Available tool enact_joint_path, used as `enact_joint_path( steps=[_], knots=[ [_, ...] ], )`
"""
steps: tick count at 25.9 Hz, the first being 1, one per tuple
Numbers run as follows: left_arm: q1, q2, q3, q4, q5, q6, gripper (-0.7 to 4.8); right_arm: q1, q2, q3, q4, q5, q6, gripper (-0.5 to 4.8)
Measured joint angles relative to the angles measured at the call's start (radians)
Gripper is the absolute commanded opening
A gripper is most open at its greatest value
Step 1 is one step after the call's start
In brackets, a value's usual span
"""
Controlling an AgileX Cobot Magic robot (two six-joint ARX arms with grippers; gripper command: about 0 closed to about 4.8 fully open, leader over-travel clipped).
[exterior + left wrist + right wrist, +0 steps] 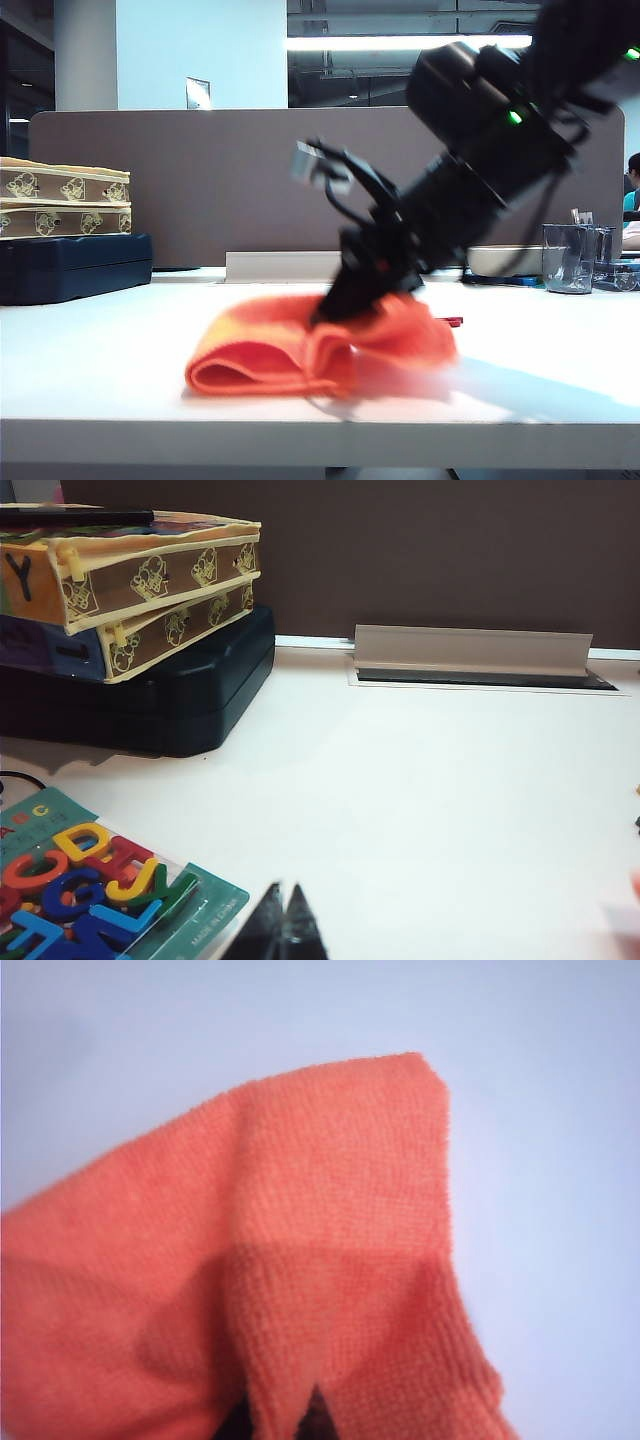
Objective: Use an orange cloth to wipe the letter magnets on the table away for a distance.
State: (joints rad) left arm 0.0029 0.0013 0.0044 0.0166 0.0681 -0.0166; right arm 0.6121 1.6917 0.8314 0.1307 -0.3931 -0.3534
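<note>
The right claw (300, 1415) is pinched into the orange cloth (300, 1250) on the white table (540, 1110).

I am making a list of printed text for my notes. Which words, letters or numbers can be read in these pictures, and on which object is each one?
"MADE IN CHINA": edge of the magnet letter pack.
"B C": top of the same pack's card; its loose-looking letters include "D" and "J".
"Y": end of the patterned box.
Box emblems: too small to read.

1. The right arm (480, 150) is matt black, built of thick round segments, with small green lights glowing on it.
2. Thin black cables loop beside its wrist, near a small pale block.
3. The right pincer (335, 305) is black; the left pincer (283, 920) shows two dark pointed tips.
</note>
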Motion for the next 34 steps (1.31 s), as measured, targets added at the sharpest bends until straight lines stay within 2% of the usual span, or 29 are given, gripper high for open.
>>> enact_joint_path(
  steps=[6, 12, 17, 24, 27, 34],
  knots=[
    [0.0, 0.0, 0.0, 0.0, 0.0, 0.0, -0.02, -0.001, 0.068, 0.22, 0.019, 0.018, 0.0, -0.01],
    [0.0, 0.0, 0.0, 0.0, 0.0, 0.0, -0.02, -0.001, 0.286, 0.513, -0.035, 0.016, 0.0, -0.01],
    [0.0, 0.0, 0.0, 0.0, 0.0, 0.0, -0.02, -0.013, 0.373, 0.665, -0.056, 0.037, 0.0, -0.01],
    [0.0, 0.0, 0.0, 0.0, 0.0, 0.0, -0.02, -0.056, 0.473, 0.71, -0.07, 0.19, -0.013, -0.01],
    [0.0, 0.0, 0.0, -0.002, 0.0, 0.0, -0.03, -0.053, 0.489, 0.71, -0.105, 0.29, -0.097, -0.01],
    [0.0, 0.0, 0.0, -0.002, 0.0, 0.0, -0.02, -0.093, 0.491, 0.71, -0.153, 0.369, -0.12, -0.01]
  ],
)
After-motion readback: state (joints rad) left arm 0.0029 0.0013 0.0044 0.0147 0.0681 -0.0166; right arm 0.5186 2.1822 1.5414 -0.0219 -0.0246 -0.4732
